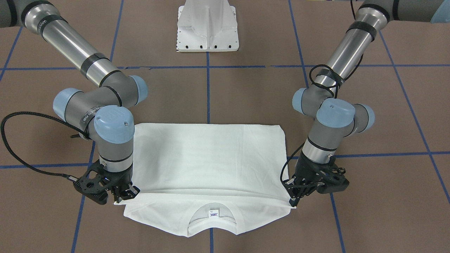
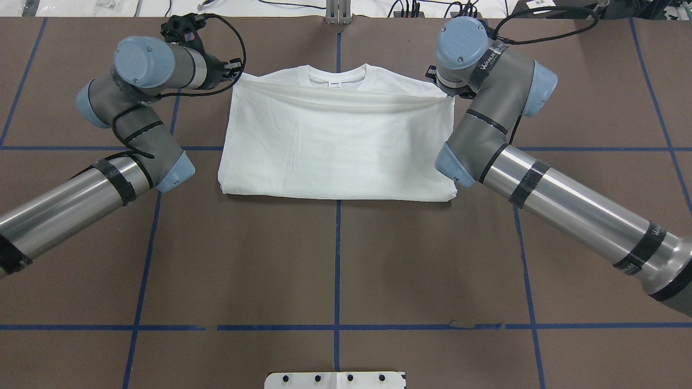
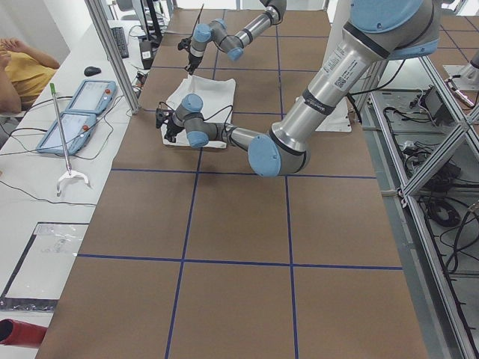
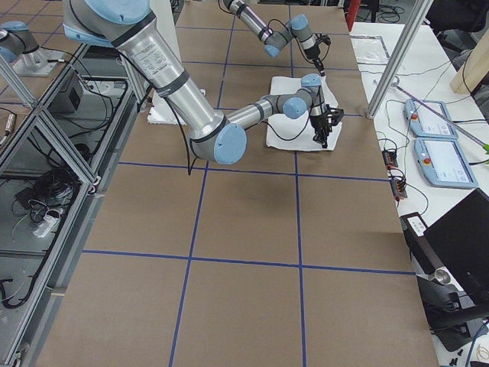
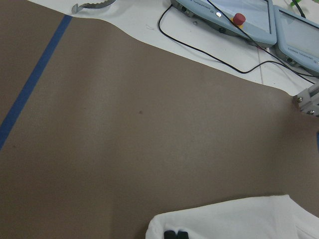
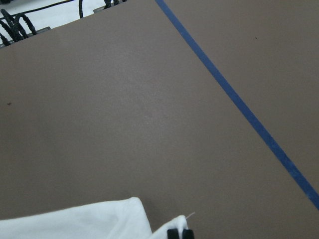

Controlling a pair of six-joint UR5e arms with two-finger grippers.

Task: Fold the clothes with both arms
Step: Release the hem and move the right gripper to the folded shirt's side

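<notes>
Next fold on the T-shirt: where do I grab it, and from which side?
Likely the T-shirt by its two corners on the folded edge nearest the robot: left gripper from the left side, right gripper from the right. That edge lies straight and flat, and both corners are exposed.

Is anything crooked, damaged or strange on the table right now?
Nothing stands out. The white T-shirt lies folded and fairly square, its collar uncovered, with the left pincer and right pincer gripping the loose hem's corners.
</notes>
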